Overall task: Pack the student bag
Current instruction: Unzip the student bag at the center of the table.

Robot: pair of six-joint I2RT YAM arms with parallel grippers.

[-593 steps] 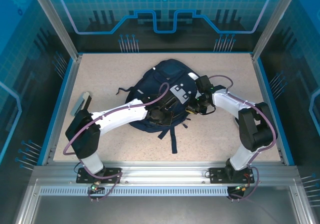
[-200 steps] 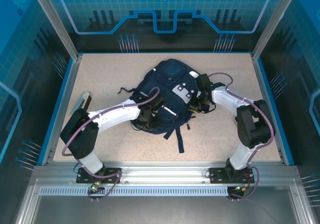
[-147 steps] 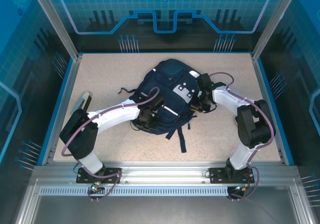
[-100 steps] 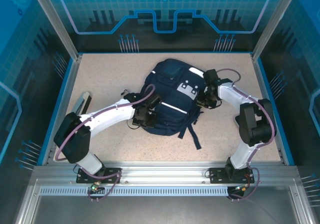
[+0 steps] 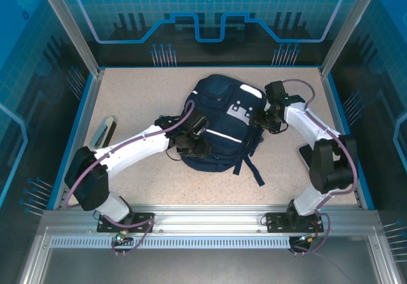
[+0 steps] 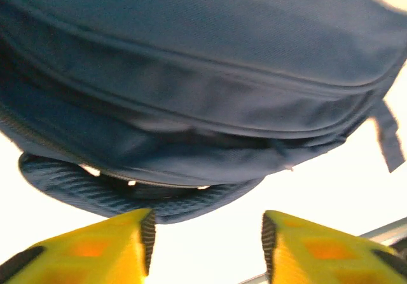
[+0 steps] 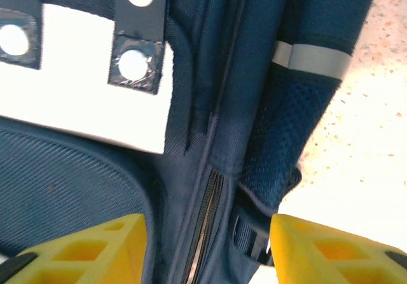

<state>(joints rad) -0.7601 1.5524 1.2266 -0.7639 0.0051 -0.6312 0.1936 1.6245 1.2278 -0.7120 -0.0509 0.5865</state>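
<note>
Pincers, top view: L pincer (image 5: 189, 143) at student bag (image 5: 219, 125) left flank, R pincer (image 5: 266, 119) at its right; bag flat on desk (image 5: 127, 100), centre. L wrist: jaws apart, empty, bag just ahead. R wrist: jaws apart over zipper (image 7: 203, 214); I reckon positioned to open it.

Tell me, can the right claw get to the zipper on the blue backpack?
Probably yes. The right claw hangs open at the student bag, and the zipper runs straight into its gap with nothing covering it.

Left wrist view: student bag (image 6: 203, 74) blurred, cropped; flat grey object (image 5: 103, 131) unidentifiable.
</note>
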